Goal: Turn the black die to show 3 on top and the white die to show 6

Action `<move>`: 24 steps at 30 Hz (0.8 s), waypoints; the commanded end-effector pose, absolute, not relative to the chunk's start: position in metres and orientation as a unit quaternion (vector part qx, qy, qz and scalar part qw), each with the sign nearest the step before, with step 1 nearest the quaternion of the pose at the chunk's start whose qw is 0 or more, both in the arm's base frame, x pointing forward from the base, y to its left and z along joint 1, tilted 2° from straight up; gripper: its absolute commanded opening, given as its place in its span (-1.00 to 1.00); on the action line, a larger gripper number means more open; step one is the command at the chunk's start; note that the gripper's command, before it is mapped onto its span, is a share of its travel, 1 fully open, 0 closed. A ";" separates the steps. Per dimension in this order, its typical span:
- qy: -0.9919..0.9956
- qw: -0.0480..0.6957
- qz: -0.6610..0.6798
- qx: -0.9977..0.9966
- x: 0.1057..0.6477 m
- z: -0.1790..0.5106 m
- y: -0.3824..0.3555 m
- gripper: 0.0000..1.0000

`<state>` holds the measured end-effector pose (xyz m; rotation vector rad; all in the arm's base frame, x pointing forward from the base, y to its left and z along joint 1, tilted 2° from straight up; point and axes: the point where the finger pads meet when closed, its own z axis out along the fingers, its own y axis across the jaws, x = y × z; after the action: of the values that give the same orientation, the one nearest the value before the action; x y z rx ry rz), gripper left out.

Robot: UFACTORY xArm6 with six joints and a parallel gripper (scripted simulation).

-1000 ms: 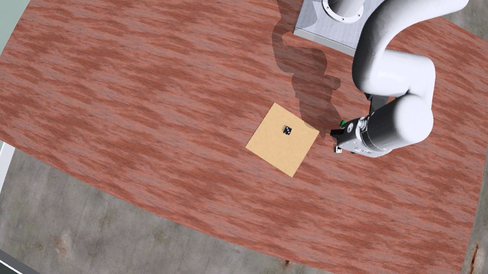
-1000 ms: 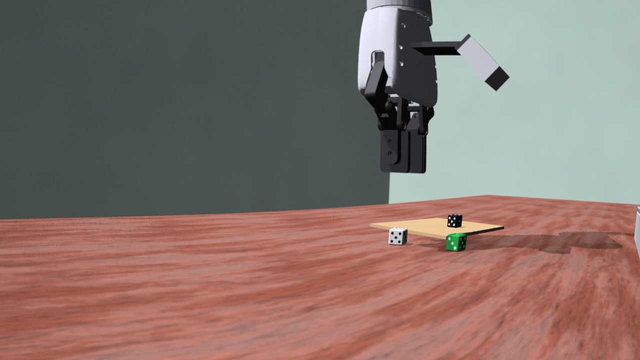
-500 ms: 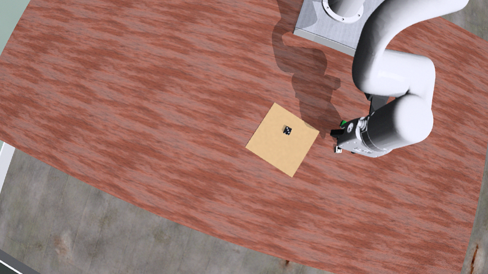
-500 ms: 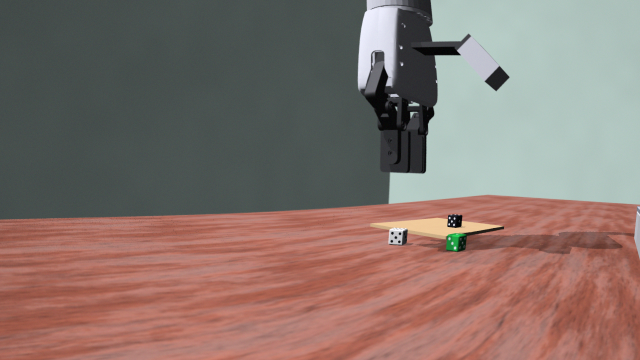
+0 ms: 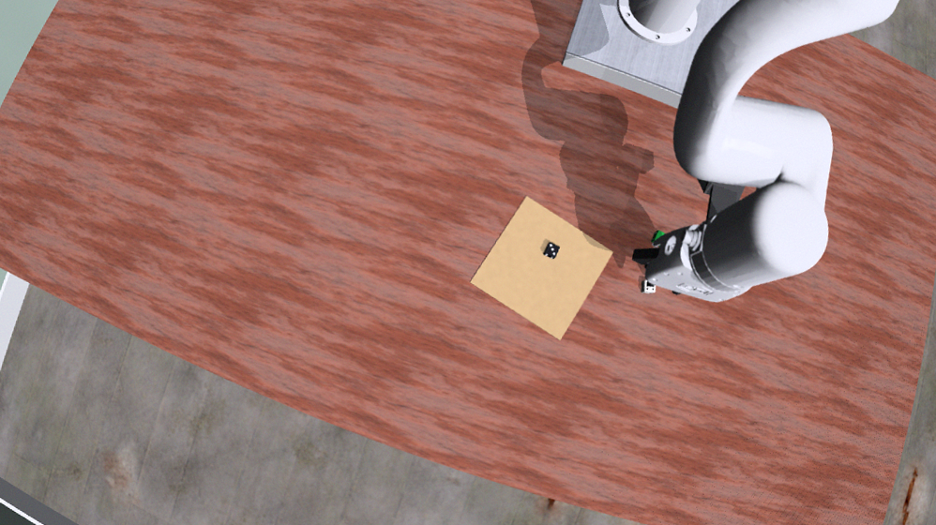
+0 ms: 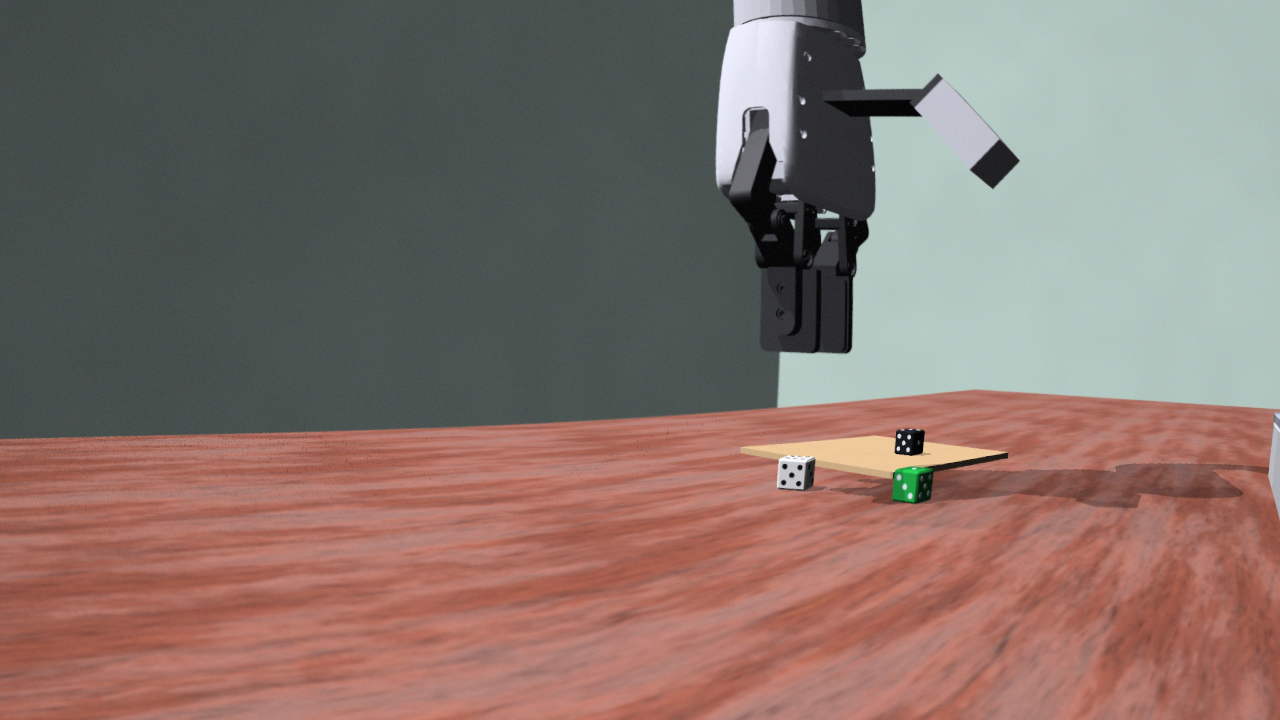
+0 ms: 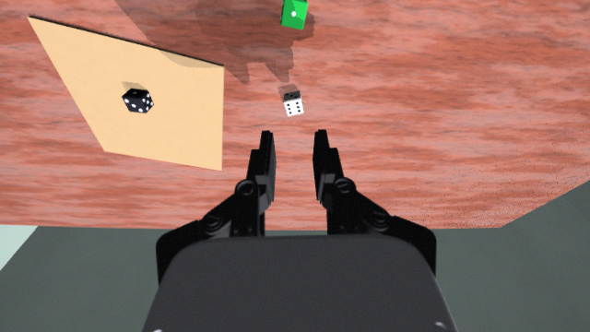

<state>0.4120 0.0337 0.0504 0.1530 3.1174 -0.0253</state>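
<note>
The black die [image 5: 551, 250] [image 6: 909, 440] [image 7: 137, 100] lies flat on the tan square mat [image 5: 534, 297] [image 6: 841, 456] [image 7: 184, 124]. The white die [image 5: 648, 287] [image 6: 795, 472] [image 7: 293, 106] lies on the bare table just off the mat's edge, with five pips on the side facing the exterior camera. The green die [image 5: 657, 235] [image 6: 913, 484] [image 7: 294, 14] lies on the table beside the mat, apart from the white die. My gripper [image 6: 805, 344] [image 7: 294, 145] hangs high above the table, roughly over the white die. Its fingers point down, stand narrowly apart and hold nothing.
The arm's grey base plate [image 5: 626, 49] [image 6: 1274, 447] stands at the back of the red-brown table [image 5: 255, 182]. The arm's shadow falls across the table between the base and the mat. The table edge and grey floor [image 5: 411, 523] lie beyond.
</note>
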 end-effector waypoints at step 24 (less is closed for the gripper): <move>0.999 0.012 -0.008 0.049 0.414 0.019 0.033 -0.38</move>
<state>0.4128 0.0327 0.0239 0.1528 3.1170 -0.0248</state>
